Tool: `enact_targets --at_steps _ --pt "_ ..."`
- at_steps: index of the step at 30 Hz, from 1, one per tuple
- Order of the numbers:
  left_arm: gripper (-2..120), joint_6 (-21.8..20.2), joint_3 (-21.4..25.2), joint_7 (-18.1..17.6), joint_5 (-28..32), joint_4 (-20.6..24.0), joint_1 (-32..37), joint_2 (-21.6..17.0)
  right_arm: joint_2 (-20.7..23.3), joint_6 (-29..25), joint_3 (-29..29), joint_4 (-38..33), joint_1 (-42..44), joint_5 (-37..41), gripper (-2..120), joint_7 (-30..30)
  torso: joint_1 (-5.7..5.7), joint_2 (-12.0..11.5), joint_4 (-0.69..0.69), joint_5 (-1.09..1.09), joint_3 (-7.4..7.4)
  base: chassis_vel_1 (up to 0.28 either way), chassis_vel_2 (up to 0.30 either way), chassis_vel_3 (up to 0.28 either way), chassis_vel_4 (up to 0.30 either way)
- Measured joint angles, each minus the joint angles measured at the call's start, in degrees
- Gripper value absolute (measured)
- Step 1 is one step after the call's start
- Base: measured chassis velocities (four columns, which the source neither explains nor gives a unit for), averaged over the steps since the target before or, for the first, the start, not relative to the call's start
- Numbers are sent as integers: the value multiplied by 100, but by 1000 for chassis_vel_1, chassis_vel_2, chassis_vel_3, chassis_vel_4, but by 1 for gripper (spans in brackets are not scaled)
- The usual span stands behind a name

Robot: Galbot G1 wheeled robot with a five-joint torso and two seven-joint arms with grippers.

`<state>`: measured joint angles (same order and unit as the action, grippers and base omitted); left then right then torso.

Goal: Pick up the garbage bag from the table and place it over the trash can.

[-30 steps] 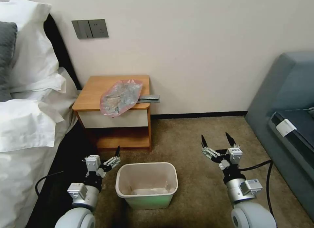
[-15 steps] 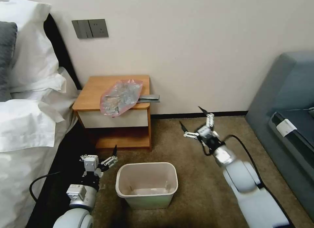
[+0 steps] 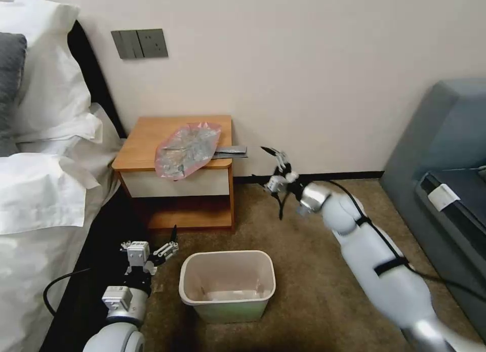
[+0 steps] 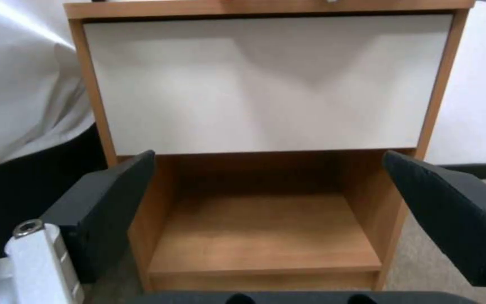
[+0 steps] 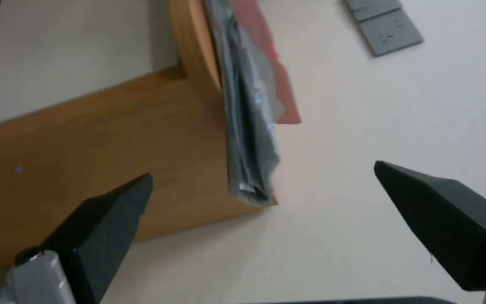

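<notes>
garbage bag [image 3: 188, 149] — on table [image 3: 147, 139]

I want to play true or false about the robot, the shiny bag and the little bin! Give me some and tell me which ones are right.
1. The garbage bag lies on the table. True.
2. The right gripper is squeezing the bag. False: it is open, in the air beside the table, apart from the bag.
3. The trash can stands on the floor in front of the table. True.
4. The bag already covers the trash can. False: the can's rim is bare.
5. The left gripper is open, low beside the can. True.
</notes>
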<state>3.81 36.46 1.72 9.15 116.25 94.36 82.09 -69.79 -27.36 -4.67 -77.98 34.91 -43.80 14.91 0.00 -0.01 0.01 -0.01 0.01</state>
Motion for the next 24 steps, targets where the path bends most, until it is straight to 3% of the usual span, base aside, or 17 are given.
enact_targets --at_steps 13,24 --pt "100 29 92 0 2 -152 -57 45 -388 -193 360 978 -910 -403 96 -121 0 0 -1 0 -1 0 0 0 0" --pt "100 71 49 -3 -23 -186 -56 98 -415 -191 391 1061 -915 -412 52 -59 0 0 -1 1 -1 0 0 0 0"
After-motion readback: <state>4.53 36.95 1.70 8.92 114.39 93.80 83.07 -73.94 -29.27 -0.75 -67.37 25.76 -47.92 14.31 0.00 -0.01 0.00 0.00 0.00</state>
